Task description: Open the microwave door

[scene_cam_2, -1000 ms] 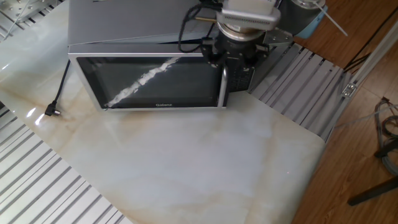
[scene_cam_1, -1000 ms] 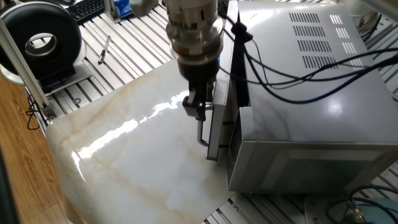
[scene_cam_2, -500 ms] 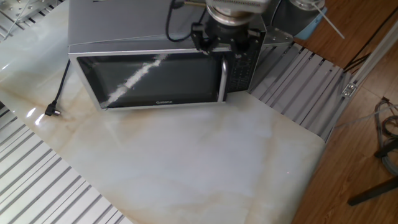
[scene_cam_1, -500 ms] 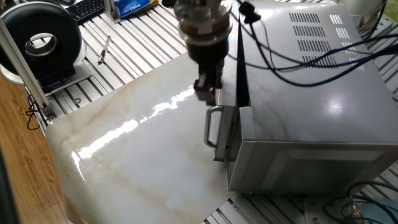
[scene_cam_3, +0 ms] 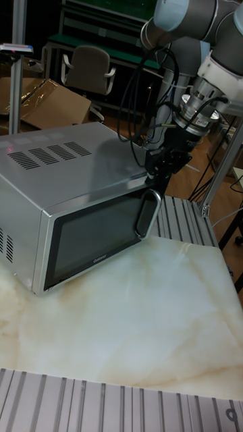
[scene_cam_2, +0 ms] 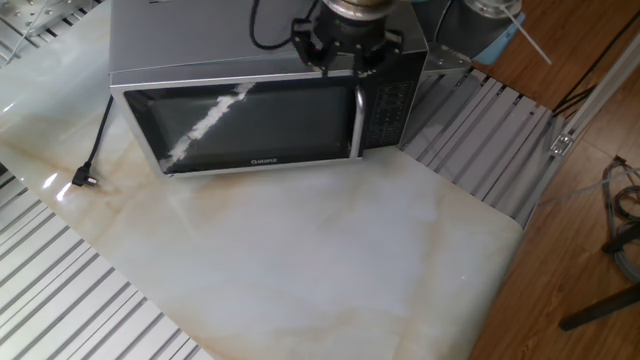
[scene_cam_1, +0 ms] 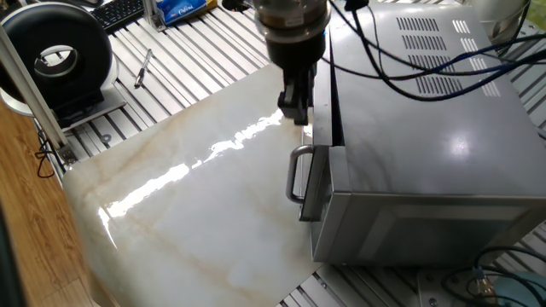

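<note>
The silver-grey microwave [scene_cam_1: 426, 128] stands on the marble table [scene_cam_1: 188, 205]. Its door [scene_cam_2: 250, 125], dark glass in a silver frame, stands only slightly ajar at the handle side. The curved silver handle [scene_cam_1: 294, 175] runs down the door's edge next to the control panel [scene_cam_2: 385, 110]. My gripper [scene_cam_1: 299, 115] hangs just above the top of the handle and holds nothing. From the front, my gripper [scene_cam_2: 343, 62] looks splayed open over the door's upper corner. In the tall fixed view, my gripper [scene_cam_3: 156, 172] sits above the handle [scene_cam_3: 147, 212].
Black cables [scene_cam_1: 401, 81] drape from the arm across the microwave's top. A round black ring device [scene_cam_1: 55, 55], a keyboard [scene_cam_1: 119, 13] and a pen [scene_cam_1: 143, 68] lie to the far left. A power cord with plug [scene_cam_2: 88, 170] trails beside the microwave.
My gripper rose above the handle, shifting toward the microwave's top. The door, pulled further out before, swung back toward the casing.
</note>
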`<state>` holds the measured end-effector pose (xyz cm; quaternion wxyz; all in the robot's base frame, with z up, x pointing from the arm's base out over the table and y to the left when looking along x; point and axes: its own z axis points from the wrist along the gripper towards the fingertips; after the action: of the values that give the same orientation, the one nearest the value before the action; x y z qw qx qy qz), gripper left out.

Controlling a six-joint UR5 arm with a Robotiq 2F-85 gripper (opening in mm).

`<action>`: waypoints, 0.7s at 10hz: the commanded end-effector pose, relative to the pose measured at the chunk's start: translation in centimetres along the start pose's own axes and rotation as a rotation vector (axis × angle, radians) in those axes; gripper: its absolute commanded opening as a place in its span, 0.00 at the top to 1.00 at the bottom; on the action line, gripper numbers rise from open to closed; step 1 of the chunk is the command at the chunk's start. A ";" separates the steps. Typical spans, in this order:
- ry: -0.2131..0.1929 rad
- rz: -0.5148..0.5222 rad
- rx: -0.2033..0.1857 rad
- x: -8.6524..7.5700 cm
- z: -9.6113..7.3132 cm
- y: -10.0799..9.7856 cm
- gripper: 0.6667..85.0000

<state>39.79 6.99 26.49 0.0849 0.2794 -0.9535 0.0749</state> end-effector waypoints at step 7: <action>0.059 0.035 0.019 2.2 -0.3 -1.0 0.85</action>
<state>38.67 4.78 27.48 0.1088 0.2633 -0.9532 0.1015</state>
